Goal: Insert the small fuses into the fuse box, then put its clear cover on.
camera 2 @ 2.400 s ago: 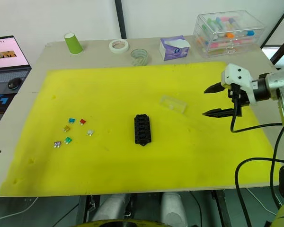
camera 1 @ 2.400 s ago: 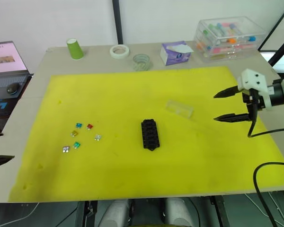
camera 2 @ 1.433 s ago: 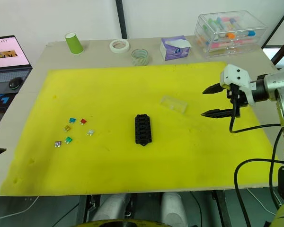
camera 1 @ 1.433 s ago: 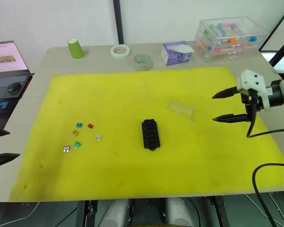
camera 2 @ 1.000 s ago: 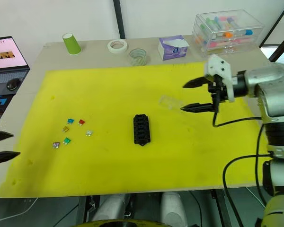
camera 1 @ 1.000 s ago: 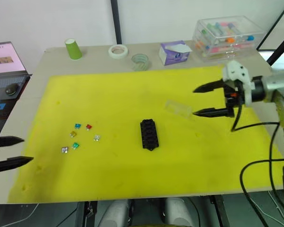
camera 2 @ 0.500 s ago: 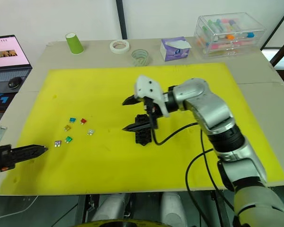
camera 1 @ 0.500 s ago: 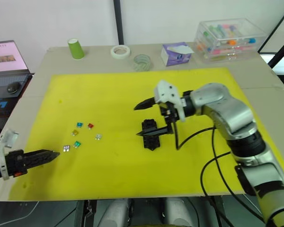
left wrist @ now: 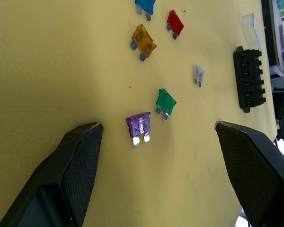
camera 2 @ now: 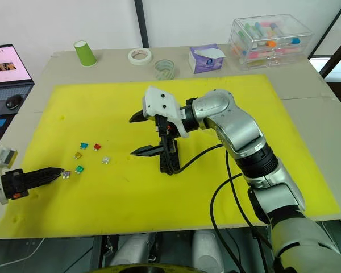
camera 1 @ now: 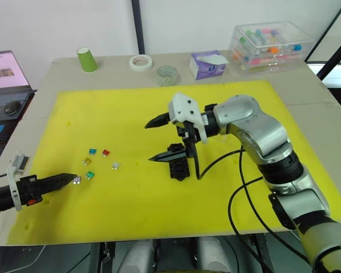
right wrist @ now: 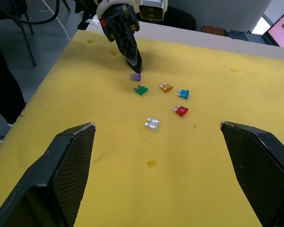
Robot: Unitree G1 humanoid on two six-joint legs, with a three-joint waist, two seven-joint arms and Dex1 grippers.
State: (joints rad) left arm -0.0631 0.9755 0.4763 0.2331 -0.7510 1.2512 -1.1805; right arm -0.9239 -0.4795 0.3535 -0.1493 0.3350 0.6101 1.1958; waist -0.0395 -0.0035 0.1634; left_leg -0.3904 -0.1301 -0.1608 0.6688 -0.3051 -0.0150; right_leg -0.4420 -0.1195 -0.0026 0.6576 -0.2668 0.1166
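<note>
Hiding the clear cover, right gripper gapes over fuse box.

Small coloured blade fuses: six
Black slotted plastic fuse box: one
Tape rolls: two
Green paper cup: one

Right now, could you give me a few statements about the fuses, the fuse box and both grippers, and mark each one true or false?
1. The left gripper is open, with the purple fuse lying between its fingers. True.
2. The right gripper is shut on the fuse box. False: it is open and holds nothing.
3. The six small fuses lie loose on the yellow mat. True.
4. A red fuse already sits in the fuse box. False: it lies on the mat, apart from the box.
</note>
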